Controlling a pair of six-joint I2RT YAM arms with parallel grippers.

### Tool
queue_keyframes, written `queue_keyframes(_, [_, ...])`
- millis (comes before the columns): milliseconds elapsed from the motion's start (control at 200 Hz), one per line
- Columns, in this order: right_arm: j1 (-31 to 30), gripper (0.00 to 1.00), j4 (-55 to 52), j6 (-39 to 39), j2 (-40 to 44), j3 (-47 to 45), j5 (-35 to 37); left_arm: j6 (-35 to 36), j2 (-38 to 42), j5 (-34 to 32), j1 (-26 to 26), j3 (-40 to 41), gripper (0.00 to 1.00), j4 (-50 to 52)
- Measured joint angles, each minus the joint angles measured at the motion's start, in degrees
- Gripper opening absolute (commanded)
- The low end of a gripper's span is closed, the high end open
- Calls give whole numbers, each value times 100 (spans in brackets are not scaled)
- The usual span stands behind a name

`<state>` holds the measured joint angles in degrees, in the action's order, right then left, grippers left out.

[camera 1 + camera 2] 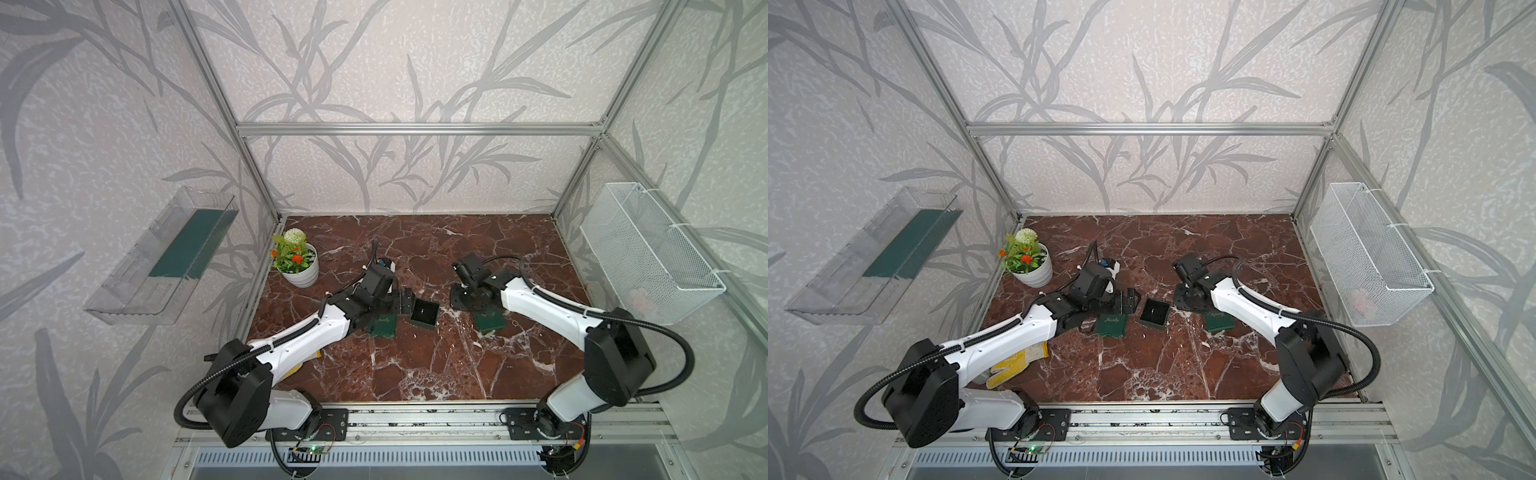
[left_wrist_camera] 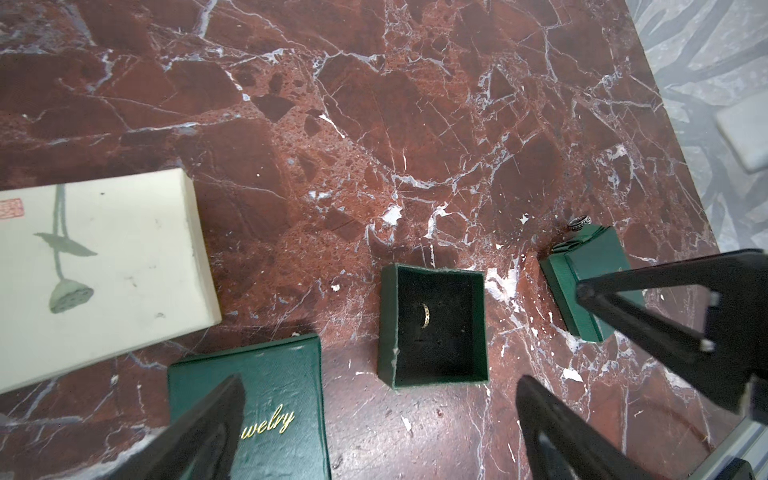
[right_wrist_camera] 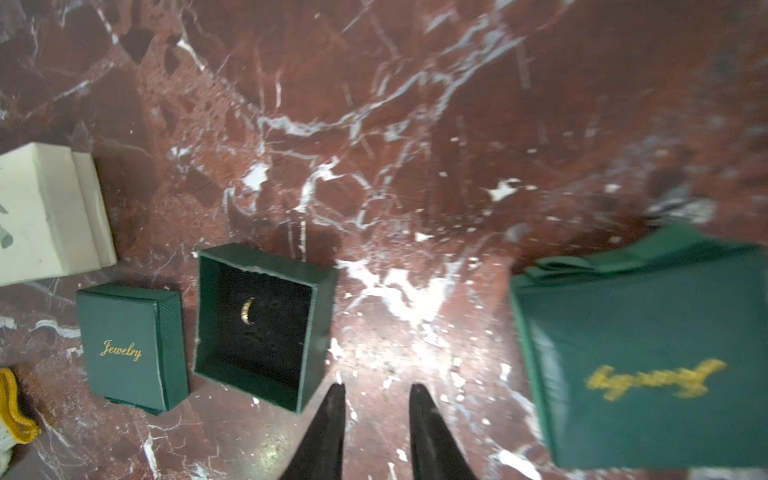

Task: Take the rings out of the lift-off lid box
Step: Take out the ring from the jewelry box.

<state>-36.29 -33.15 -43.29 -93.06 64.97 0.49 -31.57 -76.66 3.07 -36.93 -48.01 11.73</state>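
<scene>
Looking in from the front: open marble table [image 1: 415, 374] between the arm bases, glove [image 1: 1017, 365] under the left arm. Mid-table, open green box [image 1: 424, 314] stands apart from its neighbours, one ring [image 3: 248, 309] upright inside. Another ring [image 2: 578, 221] lies just beside the bowed box [image 2: 590, 291], clear only in the left wrist view. Left gripper [image 2: 380, 380] raised, spread wide; right gripper [image 3: 377, 388] angled down, tips narrowly apart, pinching nothing. Broad marble beyond.
</scene>
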Motion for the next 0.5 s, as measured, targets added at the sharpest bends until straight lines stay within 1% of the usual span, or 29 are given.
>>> queue_keyframes(110, [-260, 25, 271, -90, -654, 343, -291, -66, 212, -46, 26, 273, 99, -52])
queue_keyframes(240, [-448, 25, 400, -133, -1235, 693, -492, -164, 407, -111, 33, 533, 99, -68])
queue_keyframes(500, [-629, 26, 485, -131, -1816, 1163, -575, -247, 772, -291, 79, 765, 99, -83])
